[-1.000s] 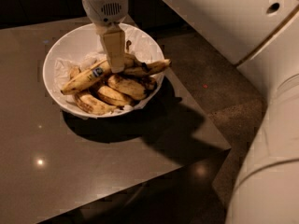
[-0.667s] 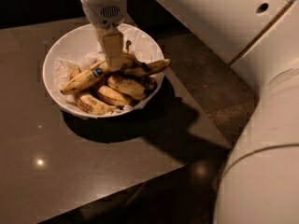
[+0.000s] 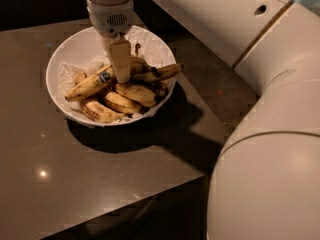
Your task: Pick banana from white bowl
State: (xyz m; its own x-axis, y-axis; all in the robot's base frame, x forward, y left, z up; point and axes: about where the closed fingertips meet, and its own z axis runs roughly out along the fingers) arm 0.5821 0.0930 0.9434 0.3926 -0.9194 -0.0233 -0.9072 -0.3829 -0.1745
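Pointing straight down into the white bowl [image 3: 59,59], the robot's gripper [image 3: 120,64] sits low among the fruit, its tip at the banana [image 3: 89,85] just beside the small blue sticker [image 3: 104,77] at mid-length. The bowl stands on the dark counter [image 3: 75,179] toward its far side, close to the right edge and well away from the near corners. The banana, the longest of the bunch, lies across the top of the pile, one end toward the left rim, the other hidden behind the gripper. Shorter, browner bananas [image 3: 135,93] lie under and beside it on crumpled white paper [image 3: 66,73]. Whether the gripper stands apart or is clamped on the fruit cannot be told from this angle, since its tip covers the point of contact. The approach looks finished and the tool is in the right place, but the banana is resting in the bowl, not lifted. What appears to be left is a firm hold, if none is made yet, and then the lift clear of the rim without dragging the neighbours along. The robot's pale arm [image 3: 270,149] fills the right side beyond the counter's near right corner.
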